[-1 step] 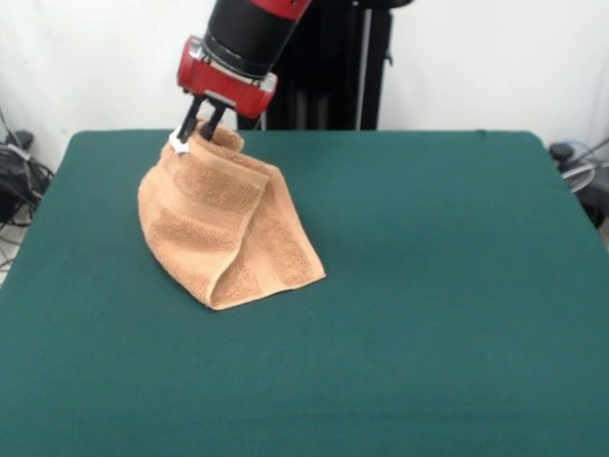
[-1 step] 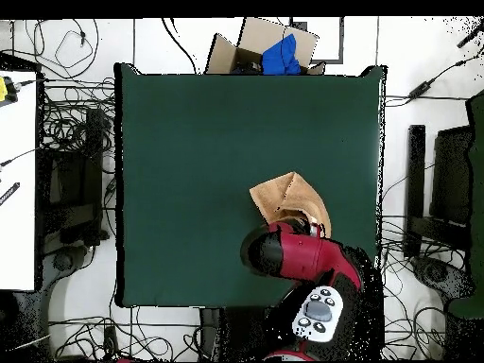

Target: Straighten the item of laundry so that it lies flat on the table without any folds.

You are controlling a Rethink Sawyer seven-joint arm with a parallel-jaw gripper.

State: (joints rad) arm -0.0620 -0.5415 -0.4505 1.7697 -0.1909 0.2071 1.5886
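Observation:
The item of laundry is a peach-orange terry towel, pulled up by one corner into a tent shape, its lower folds resting on the green table. My gripper is shut on the towel's top corner, beside a small white tag. In the overhead view the towel pokes out past the red arm, which covers the gripper and the held corner. The table fills that view's middle.
A cardboard box holding blue cloth sits just beyond the table's top edge in the overhead view. Cables and equipment lie on the floor around the table. A white desk stands at the left.

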